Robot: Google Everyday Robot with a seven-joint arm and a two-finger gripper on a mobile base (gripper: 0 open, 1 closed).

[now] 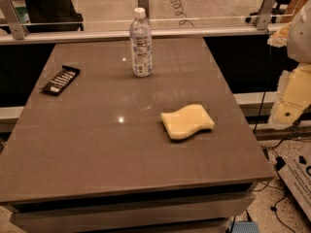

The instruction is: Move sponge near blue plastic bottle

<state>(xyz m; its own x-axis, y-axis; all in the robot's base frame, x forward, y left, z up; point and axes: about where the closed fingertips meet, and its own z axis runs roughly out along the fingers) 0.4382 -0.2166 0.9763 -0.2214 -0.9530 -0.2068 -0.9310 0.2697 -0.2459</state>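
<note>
Table (97, 144): it carries all three loose things, with bare top between them.
Gripper (291, 98): mine hangs at the right edge, off the table and well apart from the sponge; spread or pressed together, I cannot tell.
Blue plastic bottle (140, 45): it stands upright near the far edge, cap on; I judge it a fixed goal.
Sponge (187, 121): it lies flat, right of centre and nearer the front, well apart from the bottle; not yet moved, I think.
Black packet (60, 79): flat at far left, out of my way.
Count: one table, one bottle, one sponge, one packet, one gripper.
</note>
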